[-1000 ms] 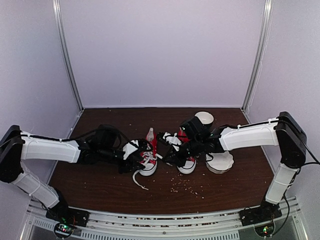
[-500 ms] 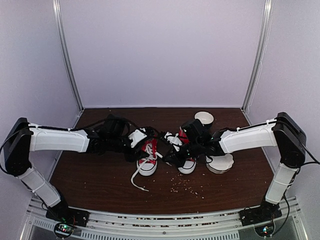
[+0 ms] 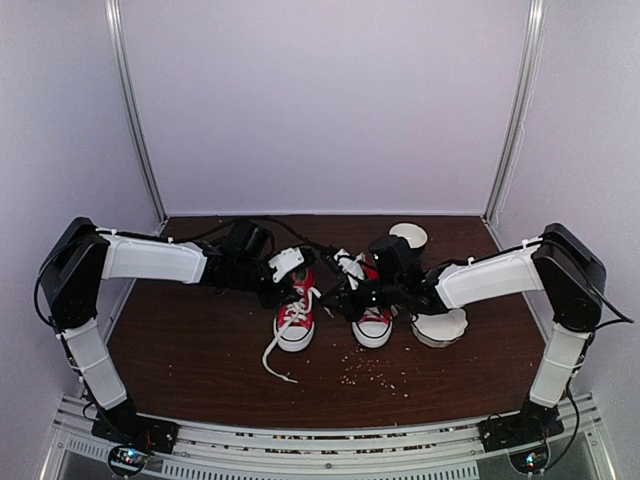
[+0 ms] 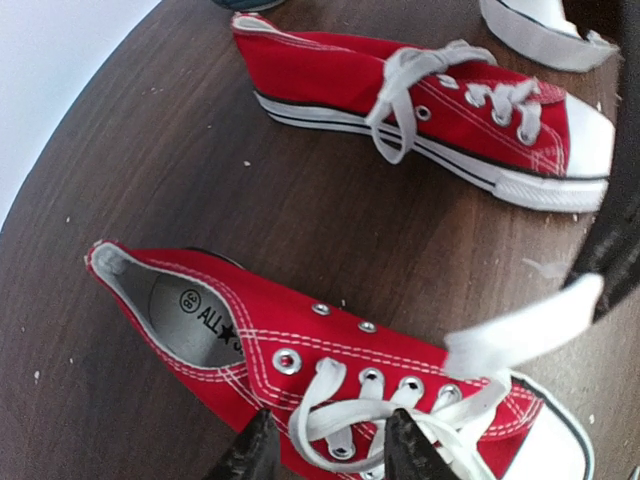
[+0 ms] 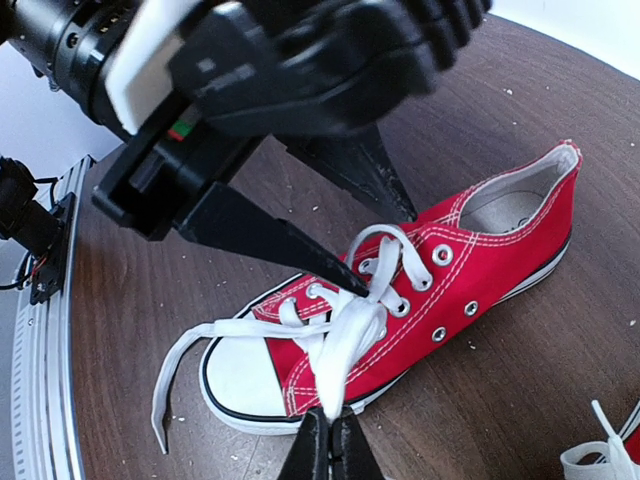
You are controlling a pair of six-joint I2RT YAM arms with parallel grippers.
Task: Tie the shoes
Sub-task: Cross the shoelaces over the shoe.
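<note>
Two red sneakers stand side by side, the left shoe and the right shoe. My left gripper hovers over the left shoe's lacing. It is open, its fingertips astride a lace loop. My right gripper is shut on a white lace pulled sideways off that shoe; it sits between the shoes. The other lace end trails loose on the table. The right shoe lies beyond, its laces tied.
A white paper cup stands behind the right shoe, and a white fluted dish lies to its right. Crumbs are scattered on the brown table in front. White walls close the back and sides.
My left arm has swung back and to the right, from beside the left shoe's toe to above its lacing. The right gripper has barely shifted and keeps its lace.
</note>
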